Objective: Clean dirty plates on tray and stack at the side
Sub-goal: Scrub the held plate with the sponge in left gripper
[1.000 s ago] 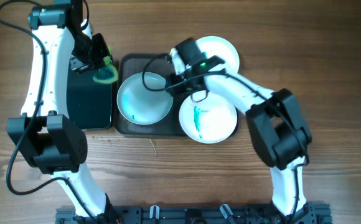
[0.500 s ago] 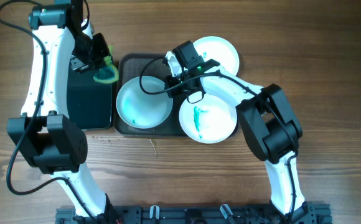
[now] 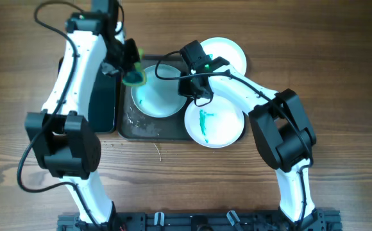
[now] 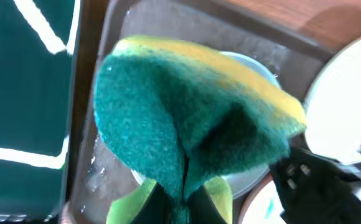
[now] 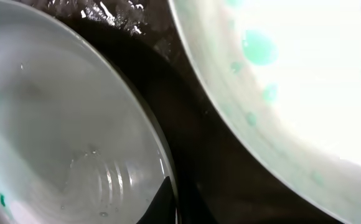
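Note:
A white plate (image 3: 157, 96) with teal smears sits on the dark tray (image 3: 149, 128). My right gripper (image 3: 190, 86) is shut on its right rim; in the right wrist view the rim (image 5: 159, 155) runs between the jaws of that gripper (image 5: 171, 200). My left gripper (image 3: 129, 64) is shut on a green and yellow sponge (image 3: 134, 77) and holds it over the plate's left edge. The sponge (image 4: 193, 112) fills the left wrist view above the gripper (image 4: 182, 208). A second plate (image 3: 215, 122) with a green smear lies almost wholly on the tray's right end.
A white plate (image 3: 229, 51) with a teal smear lies on the table at the back right, behind my right arm. A black bin (image 3: 102, 102) stands left of the tray. Water drops lie on the tray floor (image 4: 103, 168). The spotted plate (image 5: 292, 74) is close beside the held one.
My left arm has swung right, carrying the sponge from over the black bin to the plate's left edge. The held plate has shifted back and right on the tray.

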Tool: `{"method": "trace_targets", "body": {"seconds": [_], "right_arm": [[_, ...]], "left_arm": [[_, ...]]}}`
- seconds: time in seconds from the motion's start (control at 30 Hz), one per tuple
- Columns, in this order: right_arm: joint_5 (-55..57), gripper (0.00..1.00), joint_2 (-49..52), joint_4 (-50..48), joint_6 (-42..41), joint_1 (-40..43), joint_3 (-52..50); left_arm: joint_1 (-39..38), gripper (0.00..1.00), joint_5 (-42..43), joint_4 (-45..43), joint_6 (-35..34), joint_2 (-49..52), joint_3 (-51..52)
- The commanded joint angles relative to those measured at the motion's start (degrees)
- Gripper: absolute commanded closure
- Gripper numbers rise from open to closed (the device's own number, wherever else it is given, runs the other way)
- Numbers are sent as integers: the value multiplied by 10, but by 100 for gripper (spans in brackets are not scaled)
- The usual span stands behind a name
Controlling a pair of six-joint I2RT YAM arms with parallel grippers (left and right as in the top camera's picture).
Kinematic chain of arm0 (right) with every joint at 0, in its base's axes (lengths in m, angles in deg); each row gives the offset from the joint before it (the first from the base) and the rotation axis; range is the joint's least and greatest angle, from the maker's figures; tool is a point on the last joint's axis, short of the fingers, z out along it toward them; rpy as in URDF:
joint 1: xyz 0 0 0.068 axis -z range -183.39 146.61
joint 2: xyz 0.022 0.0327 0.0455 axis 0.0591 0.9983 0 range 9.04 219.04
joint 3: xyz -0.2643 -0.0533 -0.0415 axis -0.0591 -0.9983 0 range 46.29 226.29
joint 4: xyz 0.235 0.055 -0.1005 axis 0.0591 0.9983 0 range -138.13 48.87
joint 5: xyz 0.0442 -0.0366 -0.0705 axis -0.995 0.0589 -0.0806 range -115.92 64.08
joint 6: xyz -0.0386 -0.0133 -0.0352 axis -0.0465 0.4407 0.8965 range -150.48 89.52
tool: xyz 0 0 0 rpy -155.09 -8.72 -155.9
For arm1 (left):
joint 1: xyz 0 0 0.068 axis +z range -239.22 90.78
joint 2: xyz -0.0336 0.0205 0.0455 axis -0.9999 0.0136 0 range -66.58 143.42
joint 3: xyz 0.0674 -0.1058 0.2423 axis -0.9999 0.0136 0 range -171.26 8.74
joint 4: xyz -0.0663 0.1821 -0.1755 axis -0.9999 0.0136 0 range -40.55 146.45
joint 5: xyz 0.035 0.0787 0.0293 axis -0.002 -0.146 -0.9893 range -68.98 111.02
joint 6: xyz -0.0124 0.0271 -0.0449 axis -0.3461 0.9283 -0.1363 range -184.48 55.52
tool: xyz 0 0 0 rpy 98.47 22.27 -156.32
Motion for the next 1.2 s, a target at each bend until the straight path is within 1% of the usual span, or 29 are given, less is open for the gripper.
{"method": "trace_targets", "body": {"seconds": [0.0, 0.13, 0.27, 0.37, 0.4, 0.43, 0.47, 0.5, 0.57, 0.6, 0.67, 0.7, 0.9, 0.93, 1.0, 1.03, 1.1, 1.13, 1.17], "right_arm": [[55, 96, 11, 11, -16, 8, -10], [50, 96, 11, 9, -1, 8, -10], [50, 96, 11, 9, -1, 8, -10], [50, 96, 11, 8, 1, 8, -10], [50, 96, 11, 8, 2, 8, -10], [50, 96, 11, 8, 3, 8, -10], [50, 96, 11, 7, 3, 8, -12], [50, 96, 11, 6, 3, 8, -13], [50, 96, 11, 6, 4, 8, -13], [50, 96, 11, 5, 7, 8, -13], [50, 96, 11, 4, 9, 8, -13], [50, 96, 11, 3, 10, 8, -14], [46, 96, 11, 2, 13, 8, -14], [46, 96, 11, 1, 14, 8, -14], [46, 96, 11, 1, 13, 8, -14], [46, 96, 11, 0, 14, 8, -14], [46, 96, 11, -1, 13, 8, -14], [46, 96, 11, -1, 14, 8, -14], [46, 96, 11, 0, 14, 8, -14]], "left_arm": [[-17, 96, 6, -61, -45, -6, 89], [-29, 96, 4, -156, -74, -6, 189], [-37, 96, -3, -259, -66, -6, 277], [-41, 96, -26, -346, -62, -6, 342], [-41, 96, -22, -367, -52, -6, 353], [-41, 96, -4, -382, -25, -6, 358], [-42, 96, 54, -400, 37, -6, 358], [-42, 96, 103, -412, 80, -7, 358], [-41, 96, 160, -429, 112, -8, 358], [-41, 96, 164, -438, 111, -8, 358], [-41, 96, 158, -448, 103, -8, 357], [-41, 96, 131, -447, 82, -9, 353], [-41, 96, -121, -372, -58, -39, 318], [-41, 96, -175, -352, -84, -50, 316], [-42, 96, -227, -332, -106, -65, 315], [-42, 96, -229, -324, -106, -72, 315], [-42, 96, -193, -311, -105, -76, 315], [-42, 96, -162, -305, -103, -76, 316], [-42, 96, -102, -303, -92, -74, 316]]}}
